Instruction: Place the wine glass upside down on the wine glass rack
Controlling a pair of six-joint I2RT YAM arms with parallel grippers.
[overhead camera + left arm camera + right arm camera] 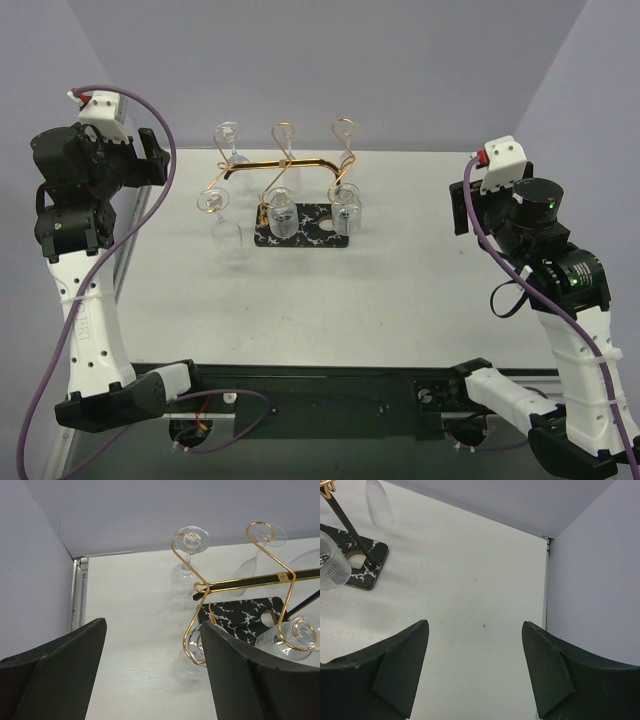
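Note:
The wine glass rack (290, 163), copper-gold wire on a black veined base (318, 232), stands at the back middle of the table. Several clear wine glasses hang from it upside down. The front-left one (225, 232) has its foot in a wire loop (196, 647), just beyond my left gripper's right finger. My left gripper (158, 160) (154, 625) is open and empty, raised to the left of the rack. My right gripper (462, 205) (475, 625) is open and empty too, off to the rack's right over bare table. In the right wrist view the base (367, 567) and a ribbed glass (331, 562) show at the left edge.
Grey walls close the table at the back and sides. A metal rail (77, 595) runs along the left edge and a wall corner (547, 545) marks the right side. White tabletop (330, 300) lies between the rack and the arm bases.

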